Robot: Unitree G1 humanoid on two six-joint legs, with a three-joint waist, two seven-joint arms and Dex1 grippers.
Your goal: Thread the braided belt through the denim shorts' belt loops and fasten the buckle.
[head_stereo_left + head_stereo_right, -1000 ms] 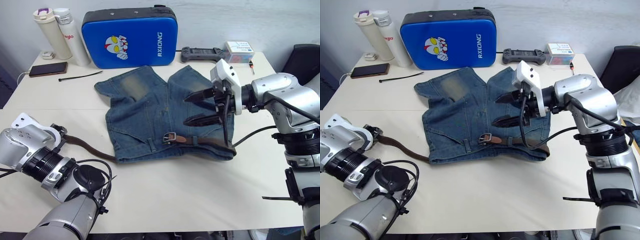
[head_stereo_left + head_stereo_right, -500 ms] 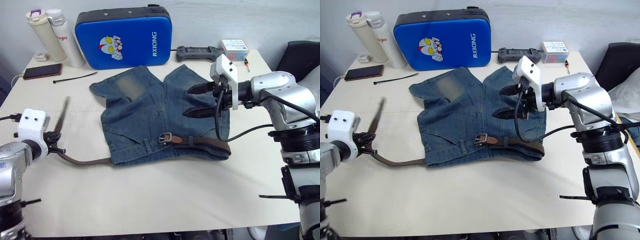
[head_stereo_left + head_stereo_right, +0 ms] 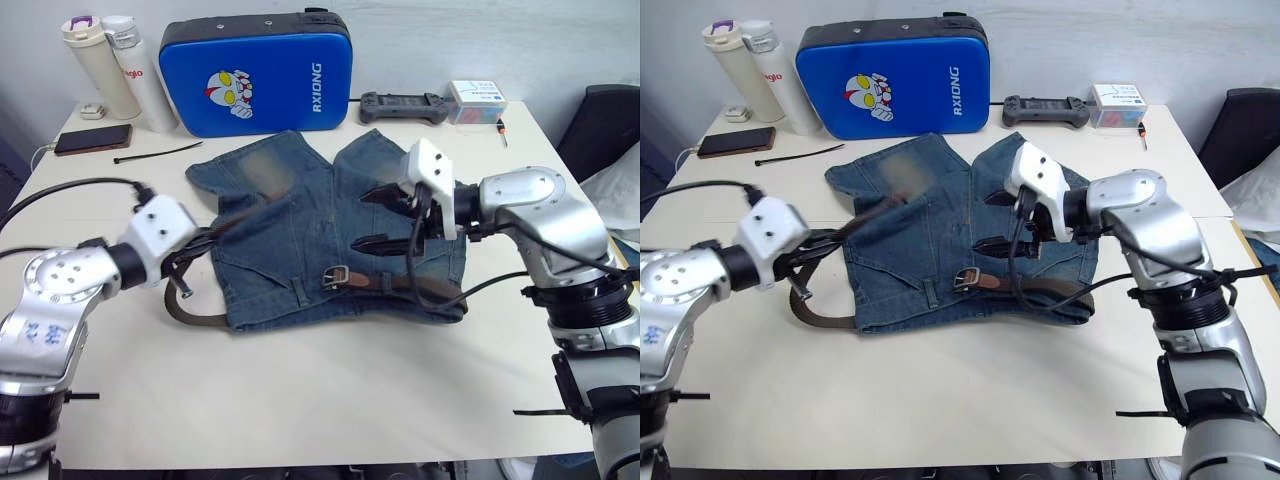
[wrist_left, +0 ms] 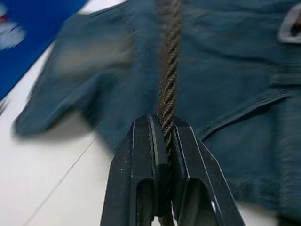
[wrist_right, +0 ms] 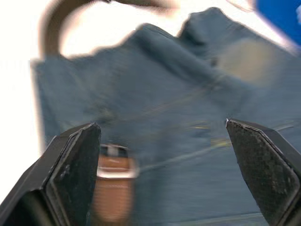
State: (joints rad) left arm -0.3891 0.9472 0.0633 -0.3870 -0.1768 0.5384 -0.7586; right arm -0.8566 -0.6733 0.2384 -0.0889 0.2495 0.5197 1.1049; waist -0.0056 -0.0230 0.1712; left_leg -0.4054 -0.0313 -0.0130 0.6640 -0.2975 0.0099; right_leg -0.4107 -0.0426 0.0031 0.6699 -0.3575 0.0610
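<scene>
Denim shorts (image 3: 320, 240) lay flat mid-table (image 3: 330, 400), waistband toward robot, legs toward blue case (image 3: 255, 72). Belt (image 3: 400, 284) ran along waistband w/ buckle (image 3: 337, 275) near its centre; free end looped off shorts' left edge onto table (image 3: 192, 312), then up into L gripper (image 4: 164, 141). L fingers (image 4: 143, 155) were clamped together on belt, just left of shorts. R gripper (image 3: 385, 218) hovered over right leg above buckle, fingers (image 5: 75, 165) wide apart, nothing between. Phone (image 3: 96, 139), bottles (image 3: 120, 70), cable tie (image 3: 160, 153) sat at far left.
</scene>
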